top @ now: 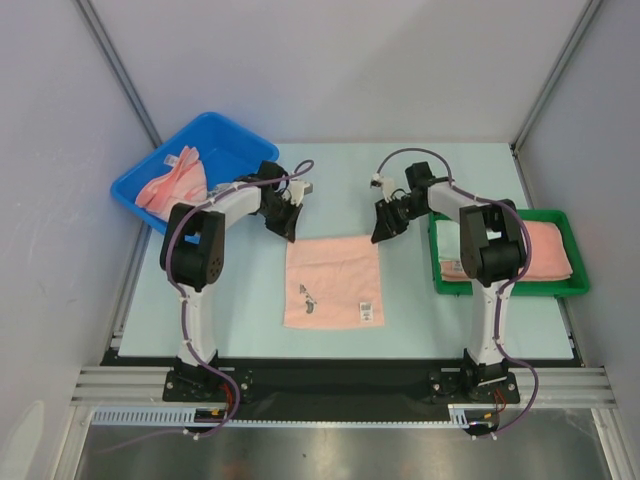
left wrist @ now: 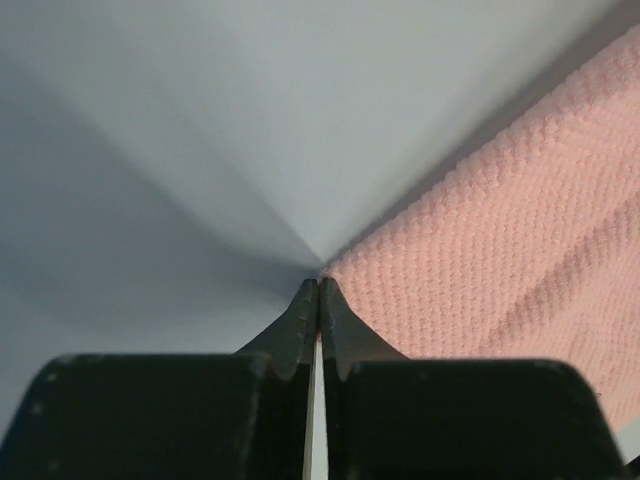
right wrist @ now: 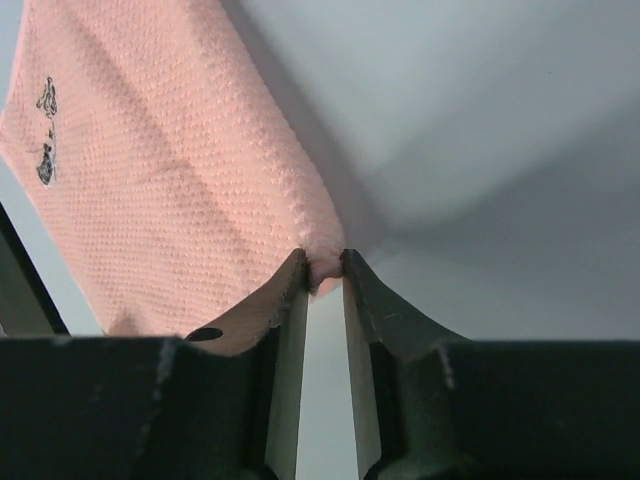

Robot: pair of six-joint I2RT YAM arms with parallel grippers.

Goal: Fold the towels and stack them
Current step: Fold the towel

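Left gripper (top: pixel 290 231) and right gripper (top: pixel 381 234) are at the pink towel's (top: pixel 333 282) far corners; pale table (top: pixel 340 170) surrounds it.

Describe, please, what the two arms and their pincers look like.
The left arm and right arm have white tubular links, bulky black joint housings and black base plates. A purple cable runs along each, looping free near the wrist. The left pincer and right pincer each have two black fingers tapering to thin tips, with pale inner faces.
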